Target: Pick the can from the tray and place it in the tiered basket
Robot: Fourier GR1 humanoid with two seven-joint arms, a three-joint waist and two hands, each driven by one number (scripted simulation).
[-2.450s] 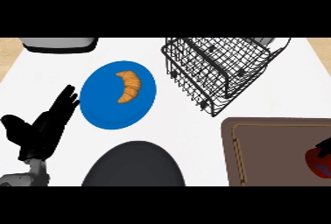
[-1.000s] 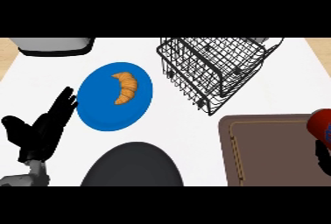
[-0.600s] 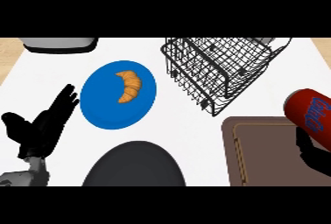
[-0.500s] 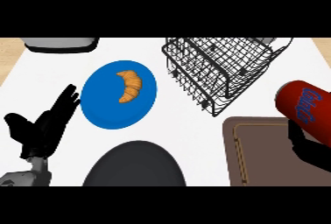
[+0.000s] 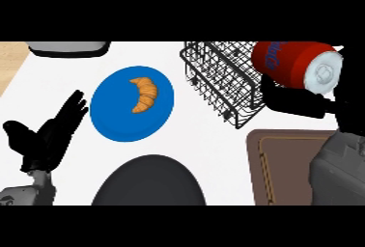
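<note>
Two hands show. The right hand (image 5: 299, 102) is at the right side, its black fingers curled round the underside of the can (image 5: 296, 64), which it holds in the air, tipped on its side. The can lies just above the hand and overlaps the right part of the basket (image 5: 224, 79); whether it touches the wire cannot be told. It is a smooth red cylinder with blue lettering, and its pale grey round end faces right. Below the hand, the grey forearm covers the right part of the tray (image 5: 281, 166), a brown rectangular slab with rounded corners and a thin raised rim, lying flat on the desk (image 5: 206, 144).

The basket is made of thin black wire in an open grid, with sloping sides, and stands at the upper right of the white desk. To its left lies a round blue plate (image 5: 118, 113), glossy and flat, bearing a curved golden-brown croissant (image 5: 145, 94) with ridged segments. At the bottom middle a dark grey, smooth, rounded shape (image 5: 149, 183) comes in from the lower edge. At the top left sits part of a grey object (image 5: 68, 47) with a dark underside.

The left hand (image 5: 50, 135) rests open at the left edge, fingers straight and pointing up, just beside the plate and apart from it.
</note>
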